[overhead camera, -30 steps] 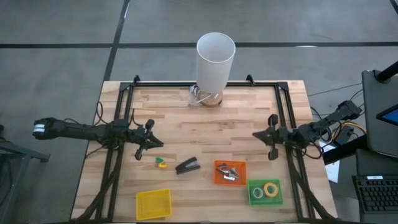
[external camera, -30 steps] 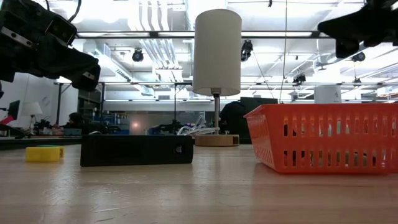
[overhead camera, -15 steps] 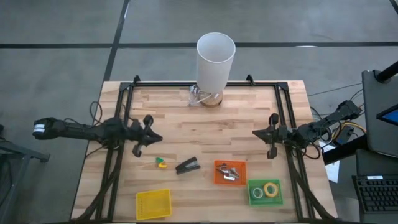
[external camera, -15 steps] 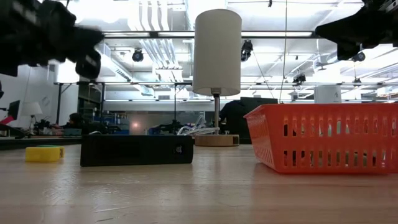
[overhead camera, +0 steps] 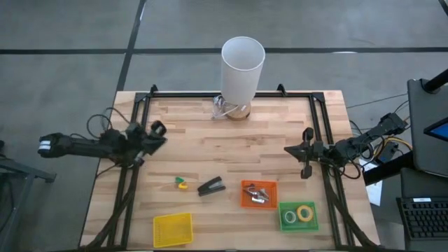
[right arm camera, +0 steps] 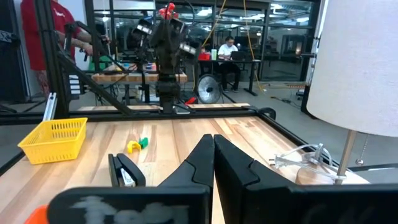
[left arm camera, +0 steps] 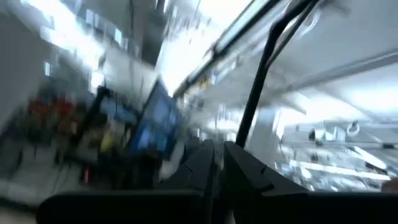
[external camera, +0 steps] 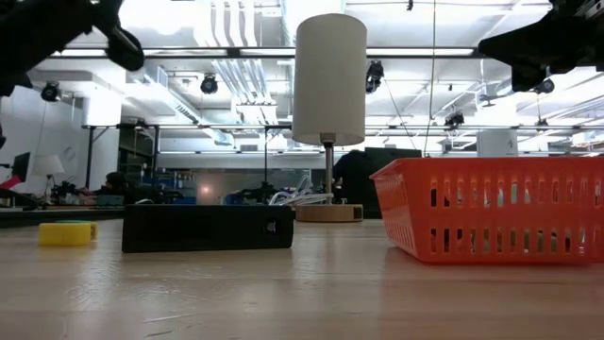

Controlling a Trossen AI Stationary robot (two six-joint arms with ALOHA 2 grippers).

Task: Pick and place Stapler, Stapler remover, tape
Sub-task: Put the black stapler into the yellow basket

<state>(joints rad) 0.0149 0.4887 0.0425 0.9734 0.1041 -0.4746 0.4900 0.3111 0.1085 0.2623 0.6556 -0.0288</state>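
The black stapler (overhead camera: 211, 187) lies flat on the wooden table, also seen in the low view (external camera: 208, 228). A small yellow-and-green piece (overhead camera: 182, 183) lies just left of it. A yellow tape roll (overhead camera: 304, 213) and a whitish one (overhead camera: 290, 217) lie in the green tray (overhead camera: 299, 226). Which piece is the stapler remover I cannot tell. My left gripper (overhead camera: 161, 133) is raised at the table's left, tipped upward, shut and holding nothing (left arm camera: 219, 174). My right gripper (overhead camera: 287, 150) hovers at the right, level, shut and holding nothing (right arm camera: 213, 155).
An orange basket (overhead camera: 246, 199) with small metal pieces stands right of the stapler. A yellow basket (overhead camera: 172, 229) sits at the near left. A lamp with a white shade (overhead camera: 242, 66) stands at the far edge. Black frame rails (overhead camera: 133, 140) run along both sides.
My left gripper has risen and tipped its fingers from about level to upward, rolling as it went. It has drawn back toward the table's left edge, away from the stapler. The stapler and the trays have stayed where they were.
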